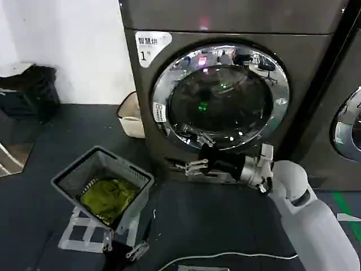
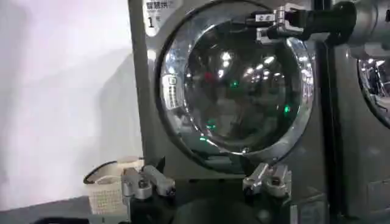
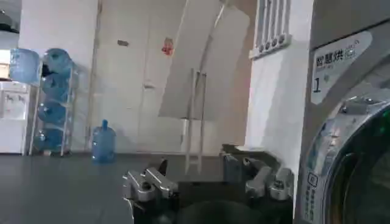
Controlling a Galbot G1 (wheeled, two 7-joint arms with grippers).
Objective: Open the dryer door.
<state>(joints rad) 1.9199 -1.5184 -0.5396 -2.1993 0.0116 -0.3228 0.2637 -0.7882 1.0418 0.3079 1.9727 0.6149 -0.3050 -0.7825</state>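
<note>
Head view sets the dark grey machine marked "1" straight ahead, its front filling the upper middle; the dryer door sits shut and flush in that front, a wide chrome ring around dark glass, with a small white sticker on the ring's left rim; the right gripper reaches in from the white right arm and hangs just below the door's lower edge, its fingers parted and pointing left with nothing between them, close to the ring but whether it touches the panel I cannot tell; a neighbouring machine with its own chrome ring stands hard against the right side, leaving a narrow dark seam between the two fronts; to the left of the machine a white wall and open dark floor give free room; a grey basket holding green cloth stands tilted on the floor at lower left, well apart from the door; a small pale bin stands at the machine's left corner; a white cable trails across the floor near the bottom edge; left wrist view shows the left gripper low and back from the machine, fingers spread wide and empty, facing the door; right wrist view shows the right gripper's fingers apart, the door's ring at one edge.
</note>
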